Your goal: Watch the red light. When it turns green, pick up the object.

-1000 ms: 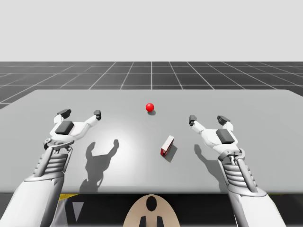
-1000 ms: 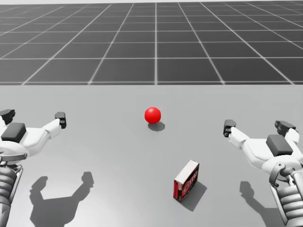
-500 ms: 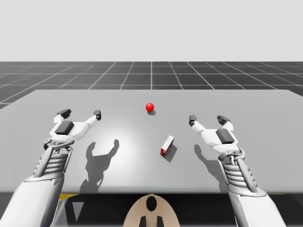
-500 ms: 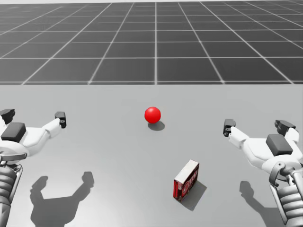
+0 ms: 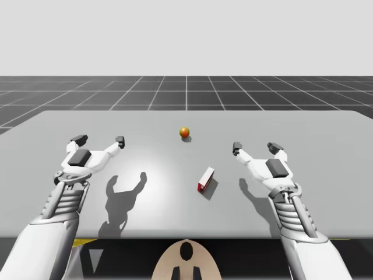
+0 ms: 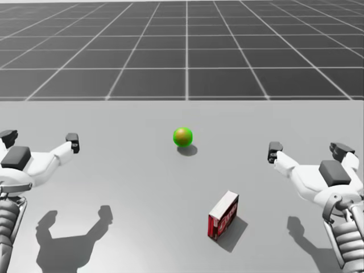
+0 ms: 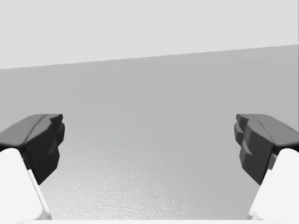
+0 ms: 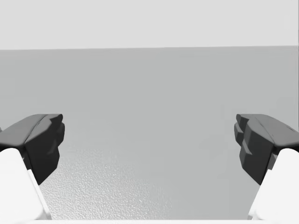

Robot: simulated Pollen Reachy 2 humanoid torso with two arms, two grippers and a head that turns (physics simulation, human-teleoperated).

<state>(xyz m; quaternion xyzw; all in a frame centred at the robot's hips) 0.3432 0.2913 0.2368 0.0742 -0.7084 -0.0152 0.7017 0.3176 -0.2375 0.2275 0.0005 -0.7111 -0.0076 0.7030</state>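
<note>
Glowing green-orange, light [image 6: 182, 137] sits beyond red box [image 6: 223, 215].

Counts for you: one table [image 5: 175, 204]. On it you have one ball-shaped light [image 6: 182, 137], mixed green and orange, and one small box [image 6: 223, 215], red with a white side, so two things on the table in all. Two arms come in, one per side, so two grippers: my left gripper [image 5: 99, 140] and my right gripper [image 5: 256, 147]. Each carries two dark-tipped fingers [image 7: 42, 140], four fingers total; you get one pair in each wrist view. Shadows: two arm shadows on the table, one small shadow under the light, one beside the box.
</note>
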